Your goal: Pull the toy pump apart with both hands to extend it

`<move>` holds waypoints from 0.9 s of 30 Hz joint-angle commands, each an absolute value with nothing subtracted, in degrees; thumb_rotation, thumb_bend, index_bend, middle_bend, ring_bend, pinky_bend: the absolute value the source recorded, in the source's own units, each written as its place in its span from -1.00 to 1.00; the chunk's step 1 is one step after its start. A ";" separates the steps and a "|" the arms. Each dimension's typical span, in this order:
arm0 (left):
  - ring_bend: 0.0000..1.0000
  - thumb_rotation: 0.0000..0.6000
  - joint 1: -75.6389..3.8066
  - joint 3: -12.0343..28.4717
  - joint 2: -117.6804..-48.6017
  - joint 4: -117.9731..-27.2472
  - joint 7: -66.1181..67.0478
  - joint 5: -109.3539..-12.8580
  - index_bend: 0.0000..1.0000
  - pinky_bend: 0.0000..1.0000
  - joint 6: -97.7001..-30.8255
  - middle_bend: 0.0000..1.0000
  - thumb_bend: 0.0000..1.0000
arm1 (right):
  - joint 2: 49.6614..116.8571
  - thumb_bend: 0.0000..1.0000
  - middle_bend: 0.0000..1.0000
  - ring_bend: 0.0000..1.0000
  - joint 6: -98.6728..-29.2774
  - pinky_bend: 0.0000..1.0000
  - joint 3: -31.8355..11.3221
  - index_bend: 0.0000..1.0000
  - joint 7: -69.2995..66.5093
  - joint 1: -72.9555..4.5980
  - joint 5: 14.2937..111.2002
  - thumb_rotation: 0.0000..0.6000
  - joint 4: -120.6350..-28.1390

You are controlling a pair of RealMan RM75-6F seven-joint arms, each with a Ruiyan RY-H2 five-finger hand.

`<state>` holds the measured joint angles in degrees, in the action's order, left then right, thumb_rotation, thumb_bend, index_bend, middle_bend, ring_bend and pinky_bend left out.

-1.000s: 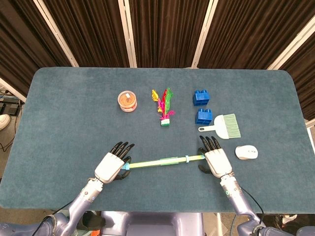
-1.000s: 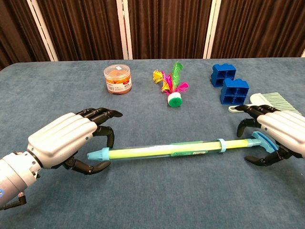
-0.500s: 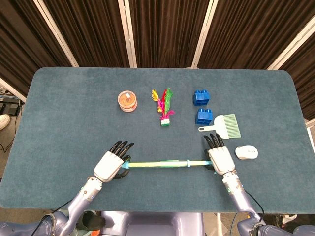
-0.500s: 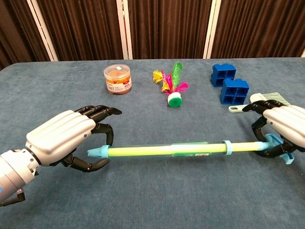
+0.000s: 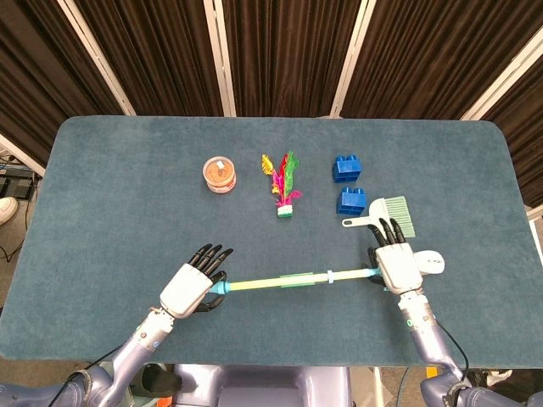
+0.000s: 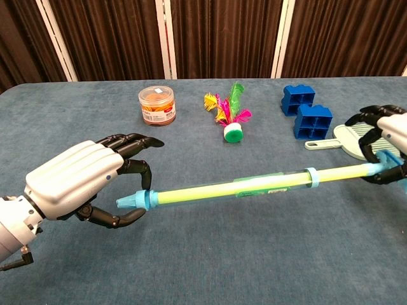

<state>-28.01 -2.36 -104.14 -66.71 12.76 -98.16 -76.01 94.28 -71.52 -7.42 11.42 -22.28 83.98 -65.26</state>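
The toy pump (image 5: 288,279) (image 6: 254,187) is a long yellow-green tube with light-blue ends, held over the near part of the table. My left hand (image 5: 191,288) (image 6: 79,183) curls around its blue nozzle end, fingers above and thumb below. At the other end my right hand (image 5: 397,265) (image 6: 386,136) grips the blue handle, which is mostly hidden by the fingers. A thin yellow rod shows between the blue collar (image 6: 311,177) and the handle. In the chest view the pump slopes up toward the right.
An orange jar (image 5: 220,174), a feather shuttlecock (image 5: 283,186) and two blue blocks (image 5: 345,168) (image 5: 351,201) stand in a row farther back. A pale green brush (image 5: 386,216) and a white mouse (image 5: 430,261) lie close by my right hand.
My right hand has moved outward to the right and slightly up with the handle, drawing more yellow rod out of the tube. The left hand has stayed put at the nozzle end.
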 commanded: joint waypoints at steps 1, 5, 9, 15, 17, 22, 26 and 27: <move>-0.91 1.00 -28.02 -2.62 -103.14 -67.66 12.57 -99.05 0.07 -0.77 -76.98 -0.86 -0.27 | 93.02 -0.21 -0.63 -1.00 -71.74 -1.00 -8.17 0.66 11.91 -22.34 83.22 1.00 -66.12; -0.91 1.00 -27.69 -2.38 -100.29 -70.14 12.78 -100.16 0.07 -0.77 -79.35 -0.86 -0.27 | 91.39 -0.21 -0.63 -1.00 -71.47 -1.00 -9.73 0.66 12.16 -22.58 81.31 1.00 -66.00; -0.91 1.00 -27.48 -2.98 -96.61 -73.90 12.76 -100.43 0.07 -0.77 -79.34 -0.86 -0.27 | 90.22 -0.22 -0.63 -1.00 -70.70 -1.00 -10.82 0.66 11.85 -23.04 79.88 1.00 -65.65; -0.91 1.00 -26.89 -3.51 -92.70 -77.10 12.71 -101.09 0.07 -0.77 -80.25 -0.85 -0.27 | 88.81 -0.24 -0.63 -1.00 -70.48 -1.00 -11.84 0.66 11.24 -23.29 78.41 1.00 -64.59; -0.91 1.00 -26.61 -3.70 -91.79 -77.56 12.03 -101.60 0.07 -0.77 -81.00 -0.84 -0.27 | 88.37 -0.24 -0.63 -1.00 -70.34 -1.00 -12.30 0.66 10.90 -23.37 77.69 1.00 -64.08; -0.91 1.00 -25.97 -4.29 -90.70 -77.03 10.52 -102.83 0.07 -0.77 -82.42 -0.83 -0.27 | 87.50 -0.24 -0.63 -1.00 -70.08 -1.00 -13.11 0.66 10.26 -23.48 76.22 1.00 -63.12; -0.91 1.00 -25.63 -4.71 -90.05 -77.15 9.63 -103.53 0.07 -0.77 -82.99 -0.83 -0.27 | 87.14 -0.24 -0.63 -1.00 -69.69 -1.00 -13.38 0.66 10.35 -23.77 75.52 1.00 -62.50; -0.91 1.00 -25.53 -4.79 -89.83 -77.31 9.30 -103.71 0.07 -0.77 -83.24 -0.83 -0.27 | 87.06 -0.24 -0.63 -1.00 -69.62 -1.00 -13.47 0.66 10.35 -23.84 75.34 1.00 -62.37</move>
